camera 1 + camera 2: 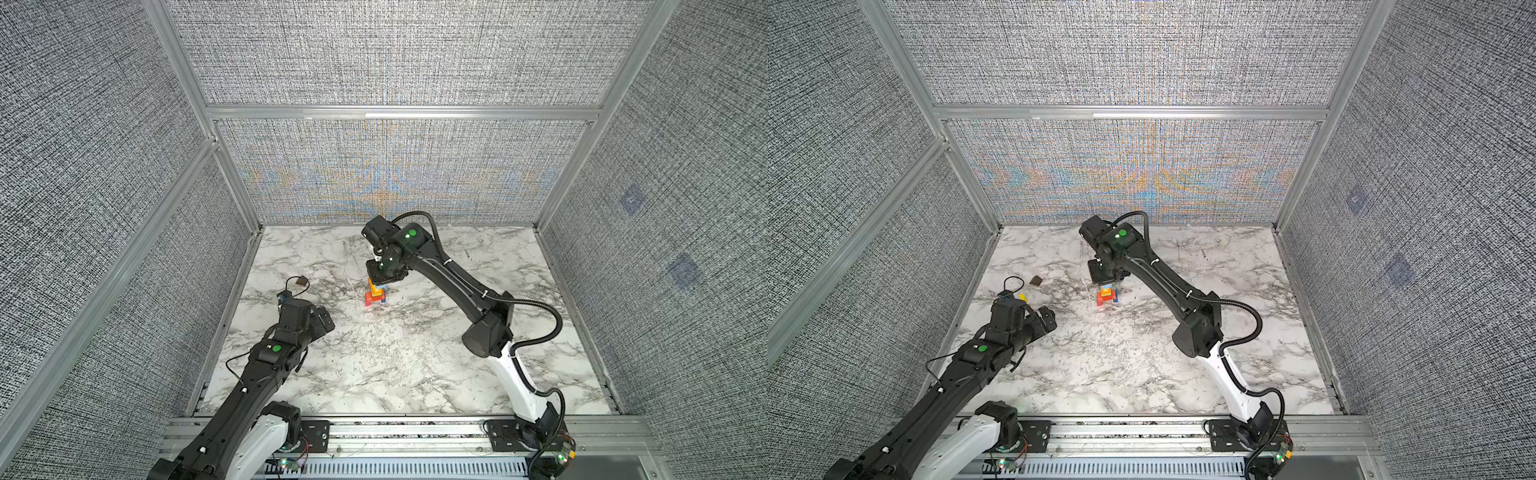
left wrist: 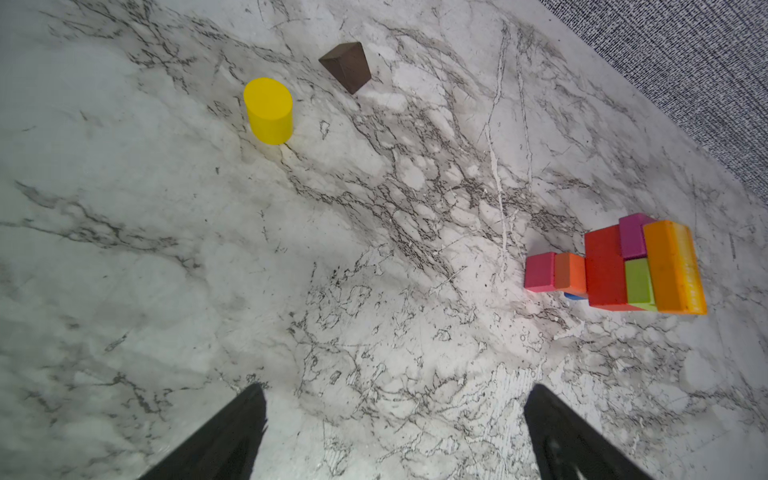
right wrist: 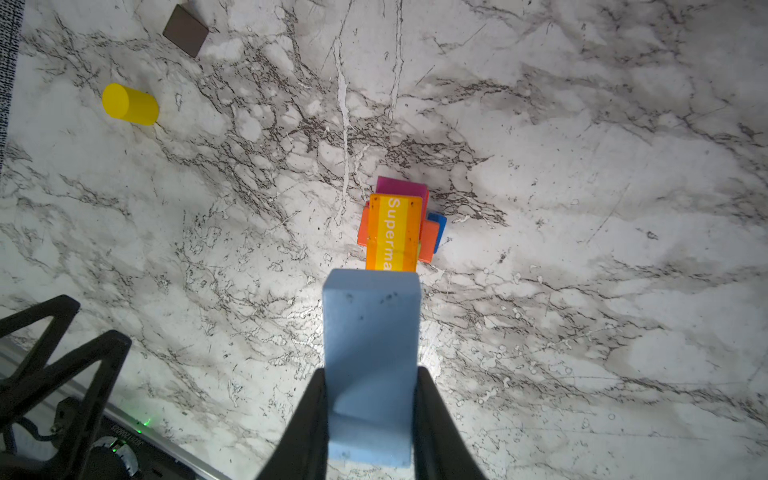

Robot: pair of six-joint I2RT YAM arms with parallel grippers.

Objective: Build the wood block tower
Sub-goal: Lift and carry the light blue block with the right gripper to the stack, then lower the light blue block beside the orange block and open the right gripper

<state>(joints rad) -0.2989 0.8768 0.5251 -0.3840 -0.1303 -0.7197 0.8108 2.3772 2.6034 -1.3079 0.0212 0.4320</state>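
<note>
The left hand [image 1: 325, 321] is held low over the left part of the marble counter [image 1: 374, 365], and its jaws are spread wide apart; in the left wrist view only bare counter is seen between them [image 2: 399, 432]. Ahead of this hand and a little to its left, a yellow cylinder [image 2: 269, 110] is stood on end, and a brown block [image 2: 347, 66] is laid just beyond it, near it but apart. Both lie well clear of the fingers [image 2: 249, 428].

Further ahead and to the right of the left hand, well apart from it, the tower [image 2: 623, 266] is found near the middle of the counter. Red, magenta, lime and orange blocks are seen stacked in it, with a blue one at the base, and it is topped by an orange-and-yellow brick [image 3: 395, 228] printed with white letters.

Directly above the tower, the right hand [image 1: 380, 282] is pointed down. Its jaws are clamped on the sides of a light blue block [image 3: 370, 332], which is held flat with its free end over the near end of the lettered brick. Whether block and brick are touching cannot be told. In both top views the upper part of the tower is partly hidden by this hand and its wrist, and the lettered brick and the lower blocks are shown beneath [image 1: 1108, 296].
</note>
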